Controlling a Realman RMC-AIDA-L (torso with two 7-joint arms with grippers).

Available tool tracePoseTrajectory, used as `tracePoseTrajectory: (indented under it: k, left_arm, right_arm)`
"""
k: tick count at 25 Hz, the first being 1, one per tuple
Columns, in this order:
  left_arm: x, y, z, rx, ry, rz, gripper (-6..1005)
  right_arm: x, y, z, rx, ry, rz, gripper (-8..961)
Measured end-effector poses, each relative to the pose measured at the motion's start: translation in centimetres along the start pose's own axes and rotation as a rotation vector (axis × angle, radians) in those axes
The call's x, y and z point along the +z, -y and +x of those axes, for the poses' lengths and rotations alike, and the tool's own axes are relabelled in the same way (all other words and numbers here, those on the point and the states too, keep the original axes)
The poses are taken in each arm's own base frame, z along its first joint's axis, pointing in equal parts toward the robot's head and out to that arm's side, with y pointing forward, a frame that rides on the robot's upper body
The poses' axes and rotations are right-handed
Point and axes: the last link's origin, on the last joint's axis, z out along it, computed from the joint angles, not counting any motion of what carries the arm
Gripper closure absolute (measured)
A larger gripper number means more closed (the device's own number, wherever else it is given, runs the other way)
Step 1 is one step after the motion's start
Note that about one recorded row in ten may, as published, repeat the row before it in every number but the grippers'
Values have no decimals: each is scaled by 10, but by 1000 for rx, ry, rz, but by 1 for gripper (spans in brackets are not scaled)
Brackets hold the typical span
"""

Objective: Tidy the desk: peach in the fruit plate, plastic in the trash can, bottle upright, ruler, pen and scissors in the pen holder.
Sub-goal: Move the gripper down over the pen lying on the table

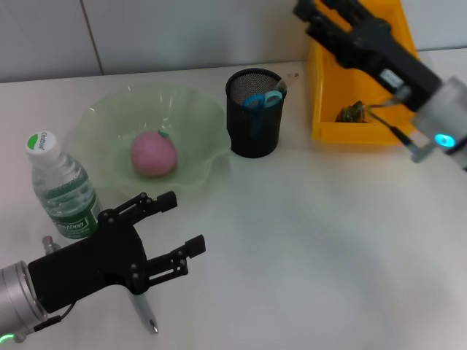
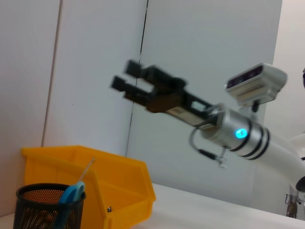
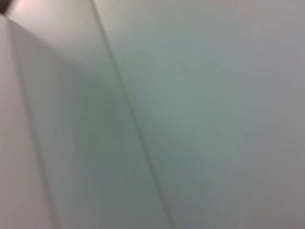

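Note:
My left gripper [image 1: 187, 222] hangs open low over the desk [image 1: 314, 240] at the front left. Under it lies the silver pen [image 1: 144, 315], partly hidden by the hand. The bottle [image 1: 61, 188] stands upright beside that arm. The pink peach [image 1: 153, 154] rests in the green fruit plate [image 1: 201, 117]. In the black mesh pen holder [image 1: 254, 117] stand the blue scissors [image 1: 263, 100], their blade pointing up. My right gripper [image 1: 309, 10] is raised over the orange trash can [image 1: 343, 133], open and holding nothing. Crumpled plastic [image 1: 353, 113] lies in the can.
A white wall rises just behind the desk's far edge. The trash can [image 2: 114, 191] and the pen holder [image 2: 43, 210] stand close together at the back. The right arm [image 2: 224, 129] reaches across above them.

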Motion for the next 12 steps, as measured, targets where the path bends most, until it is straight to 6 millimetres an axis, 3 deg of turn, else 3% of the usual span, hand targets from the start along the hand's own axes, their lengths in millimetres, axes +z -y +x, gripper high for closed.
tracePoseTrajectory:
  k: [12]
  left_arm:
    - [2, 0, -2, -33, 35, -25, 182]
  right_arm:
    - [-88, -13, -41, 83, -187, -246, 231]
